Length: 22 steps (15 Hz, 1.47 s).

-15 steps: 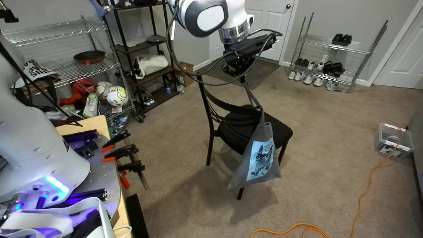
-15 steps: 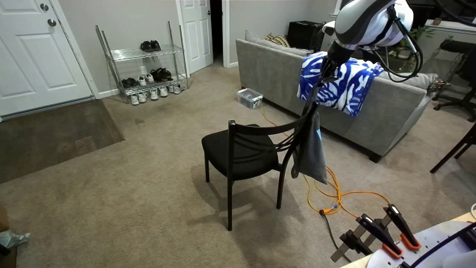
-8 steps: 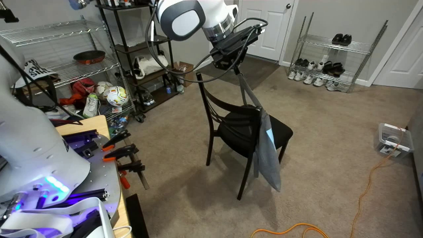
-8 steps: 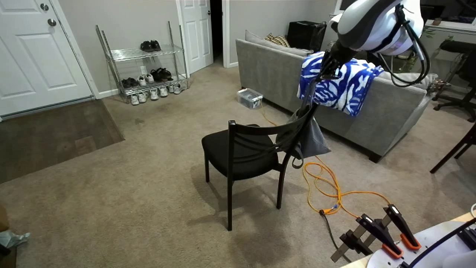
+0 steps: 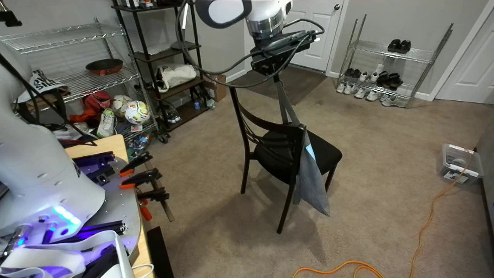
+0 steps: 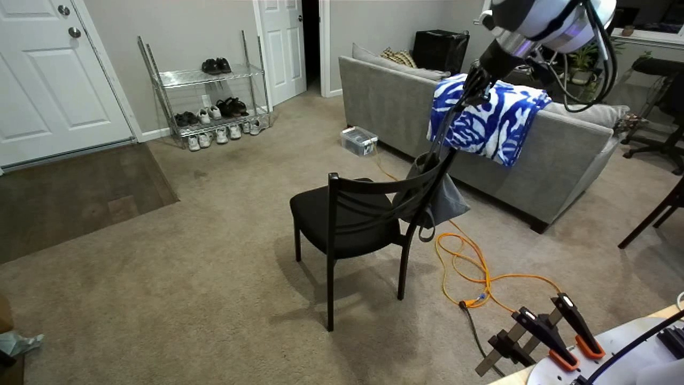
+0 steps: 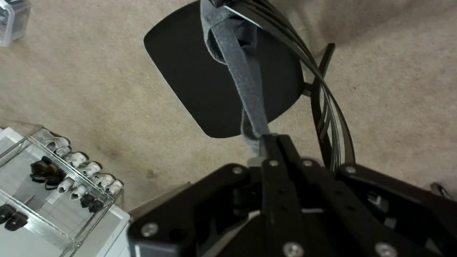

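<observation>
Higher than the chair, near one end of its back, the gripper hangs with its jaws together, clamped on a strap. From there the strap runs down aslant, looking taut, to the grey bag, which lies below the gripper and off to one side rather than plumb under it. In an exterior view the bag's long axis carries on that slope, one lower corner pointing down past the level of the seat. A rear post of the chair stands just beside the bag and, in an exterior view, crosses in front of it; the wrist view shows the bag's mouth overlapping the seat. Whether post or seat bears any of its weight cannot be told. A loose loop dangles by the post. Well apart are a shoe rack and, past the gripper, a sofa with a patterned throw draped over it.
</observation>
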{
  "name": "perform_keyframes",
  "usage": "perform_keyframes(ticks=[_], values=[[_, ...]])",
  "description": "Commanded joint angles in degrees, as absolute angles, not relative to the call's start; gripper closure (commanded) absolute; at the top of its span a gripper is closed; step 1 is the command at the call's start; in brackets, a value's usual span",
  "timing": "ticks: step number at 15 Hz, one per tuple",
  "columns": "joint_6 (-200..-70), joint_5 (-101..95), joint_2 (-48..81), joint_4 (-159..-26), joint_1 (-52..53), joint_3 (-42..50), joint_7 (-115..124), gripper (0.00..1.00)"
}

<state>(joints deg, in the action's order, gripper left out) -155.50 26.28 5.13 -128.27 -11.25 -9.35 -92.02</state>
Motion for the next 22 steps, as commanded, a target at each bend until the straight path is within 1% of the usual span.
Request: perform_keyframes(ticks=[1, 6, 12, 16, 22], values=[[-144.47, 31.45, 5.0, -121.99, -11.25, -4.73, -94.54, 0.99], [-137.91, 31.8, 5.94, -117.32, -10.64, -0.28, -92.89, 0.99], [-137.55, 31.46, 5.75, -116.74, -10.23, 0.59, -93.61, 0.99], [-145.88, 29.47, 5.03, -118.39, -11.34, 2.36, -98.94, 0.99], [-149.43, 29.9, 5.25, -121.85, -11.24, 3.58, -102.85, 0.99]])
